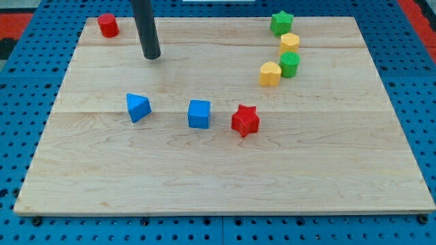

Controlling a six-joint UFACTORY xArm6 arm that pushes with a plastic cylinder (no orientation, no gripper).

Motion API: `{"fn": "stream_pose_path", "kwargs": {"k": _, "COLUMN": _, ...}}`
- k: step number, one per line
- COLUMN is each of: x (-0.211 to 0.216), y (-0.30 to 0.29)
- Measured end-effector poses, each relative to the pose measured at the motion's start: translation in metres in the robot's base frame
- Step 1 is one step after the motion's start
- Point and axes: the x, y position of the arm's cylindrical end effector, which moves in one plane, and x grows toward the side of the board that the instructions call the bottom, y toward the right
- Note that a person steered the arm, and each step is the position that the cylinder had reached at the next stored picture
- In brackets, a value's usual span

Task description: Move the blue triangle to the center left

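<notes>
My tip point(152, 56) rests on the table point(225, 184) near the far left corner, well apart from the blue triangle point(137, 107), which lies left of centre. No pincer shows, only the rod. A blue cube point(199, 113) and red star point(245, 120) sit to the triangle's right.

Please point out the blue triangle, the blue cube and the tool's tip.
blue triangle point(138, 107): camera view, on its front face.
blue cube point(199, 114): camera view, at its front face.
tip point(152, 56): camera view, at the rod's very end, above the triangle.
</notes>
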Motion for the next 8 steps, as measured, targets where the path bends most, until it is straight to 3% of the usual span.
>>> {"fn": "stream_pose_path", "kwargs": {"k": 3, "x": 0.045, "y": 0.024}}
{"fn": "stream_pose_path", "kwargs": {"k": 5, "x": 0.063, "y": -0.014}}
{"fn": "stream_pose_path", "kwargs": {"k": 6, "x": 0.112, "y": -0.049}}
{"fn": "stream_pose_path", "kwargs": {"k": 7, "x": 0.187, "y": -0.054}}
{"fn": "stream_pose_path", "kwargs": {"k": 8, "x": 0.200, "y": -0.014}}
